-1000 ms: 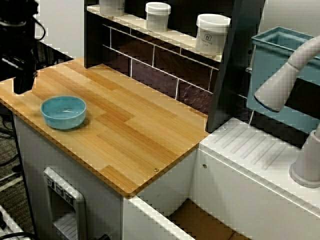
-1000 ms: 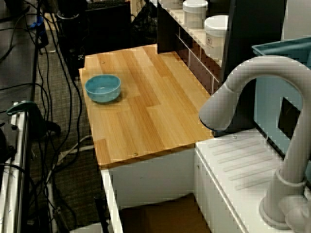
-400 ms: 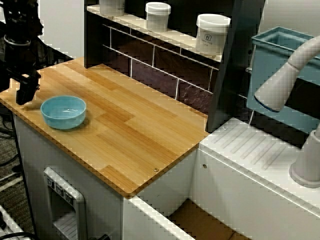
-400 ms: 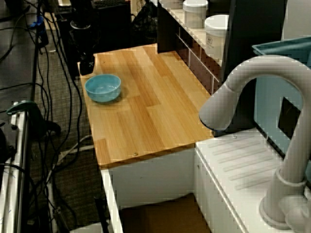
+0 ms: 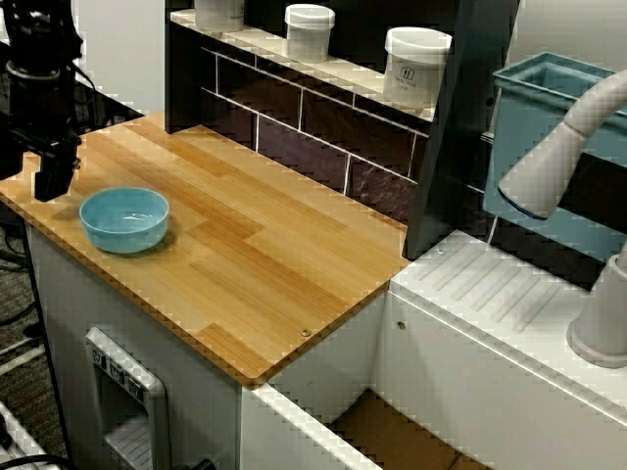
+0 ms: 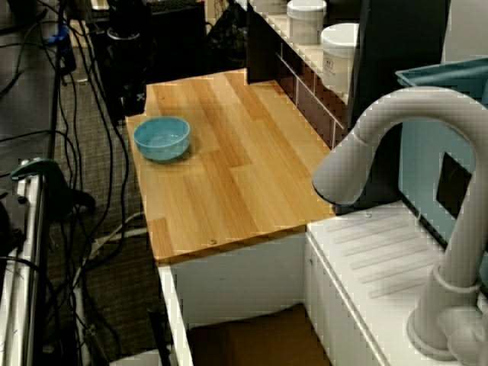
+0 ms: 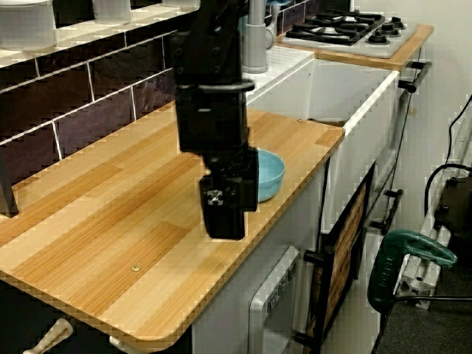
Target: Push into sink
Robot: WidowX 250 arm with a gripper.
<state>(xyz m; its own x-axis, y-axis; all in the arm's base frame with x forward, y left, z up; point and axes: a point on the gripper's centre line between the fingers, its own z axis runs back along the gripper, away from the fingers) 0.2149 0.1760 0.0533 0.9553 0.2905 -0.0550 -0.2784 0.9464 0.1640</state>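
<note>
A small blue bowl (image 5: 124, 218) (image 6: 162, 138) (image 7: 270, 174) stands on the wooden counter (image 5: 265, 255), near the front edge, about midway along. My black gripper (image 5: 50, 183) (image 6: 136, 100) (image 7: 223, 222) hangs low over the counter, just beyond the bowl and apart from it. Its fingers are open with nothing between them. The sink (image 5: 394, 439) (image 6: 248, 339) (image 7: 352, 94) is a recessed white basin with a brown bottom, past the counter's other end. In the view from the counter's end, the gripper hides part of the bowl.
White jars (image 5: 415, 65) stand on a shelf above the dark tiled back wall. A grey faucet (image 6: 396, 152), a white draining board (image 5: 509, 294) and a teal bin (image 5: 558, 147) lie by the sink. A gas hob (image 7: 354, 29) is beyond it. Cables (image 6: 69, 152) hang in front of the counter's long side.
The gripper has come in over the counter's far end and dropped close beside the bowl. The bowl has not moved.
</note>
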